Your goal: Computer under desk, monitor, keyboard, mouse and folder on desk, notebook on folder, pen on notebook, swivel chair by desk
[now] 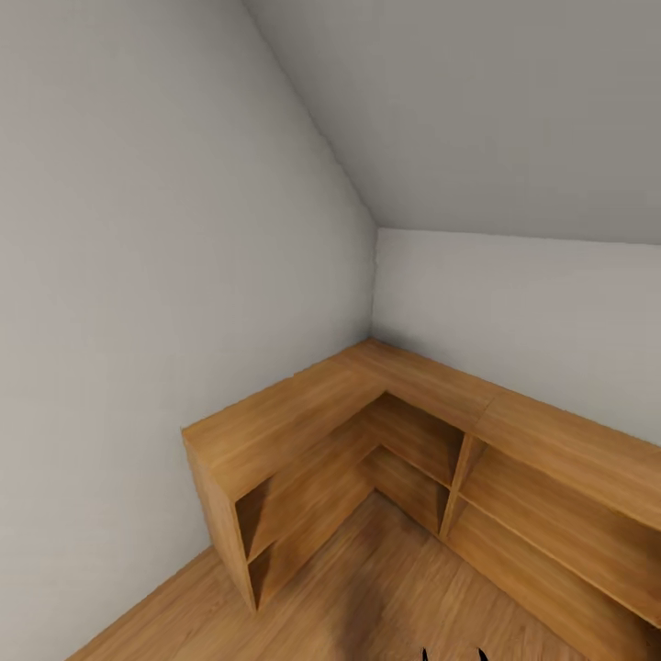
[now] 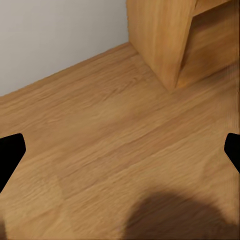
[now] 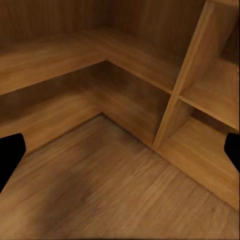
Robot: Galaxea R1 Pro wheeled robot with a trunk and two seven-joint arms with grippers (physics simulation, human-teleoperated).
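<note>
I face a room corner with a low L-shaped wooden shelf unit (image 1: 303, 418) against grey walls. In the left wrist view my left gripper (image 2: 120, 152) is open, its black fingertips (image 2: 10, 155) far apart at the frame's sides, over bare wooden floor (image 2: 100, 135) near the shelf unit's end panel (image 2: 160, 35). In the right wrist view my right gripper (image 3: 120, 152) is also open with nothing between its fingertips (image 3: 9, 152). It points at the inner corner of the shelves (image 3: 135, 60). Two small black tips (image 1: 454, 654) poke up at the head view's bottom edge.
The shelf unit has open compartments (image 1: 418, 436) with upright dividers (image 3: 187, 80) and nothing on its boards. Grey walls (image 1: 138, 229) meet behind it under a sloping ceiling (image 1: 477, 101). Wooden floor (image 1: 367, 588) lies in front, darkened by my shadow.
</note>
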